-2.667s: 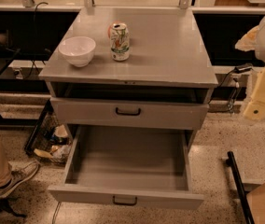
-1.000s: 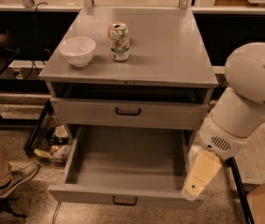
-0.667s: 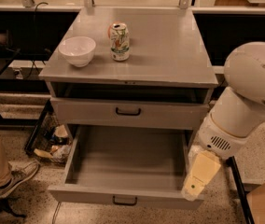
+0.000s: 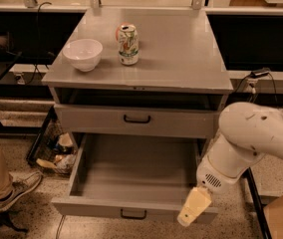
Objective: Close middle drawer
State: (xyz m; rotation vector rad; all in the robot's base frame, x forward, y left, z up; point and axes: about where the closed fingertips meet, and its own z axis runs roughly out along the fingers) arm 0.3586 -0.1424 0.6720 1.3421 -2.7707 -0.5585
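Observation:
The middle drawer (image 4: 131, 176) is pulled far out of the grey cabinet (image 4: 181, 59). It is a wide, deep, empty tray with a low front and a small dark handle (image 4: 133, 214). My gripper (image 4: 194, 206), cream-coloured on the end of the white arm (image 4: 251, 138), hangs at the drawer's front right corner, in front of the low front panel. Whether it touches the panel cannot be told. Above it, the taller-fronted drawer (image 4: 136, 119) with a larger handle stands slightly out.
A white bowl (image 4: 82, 54) and a drink can (image 4: 128, 44) stand on the cabinet top. A person's leg and shoe (image 4: 4, 183) are at the left on the floor. A wire basket of clutter (image 4: 54, 151) sits left of the cabinet. A dark frame (image 4: 256, 203) stands at the right.
The arm came in from the right and swung down beside the open drawer. The gripper has since moved down and left to the drawer's front right corner. The drawer has not moved.

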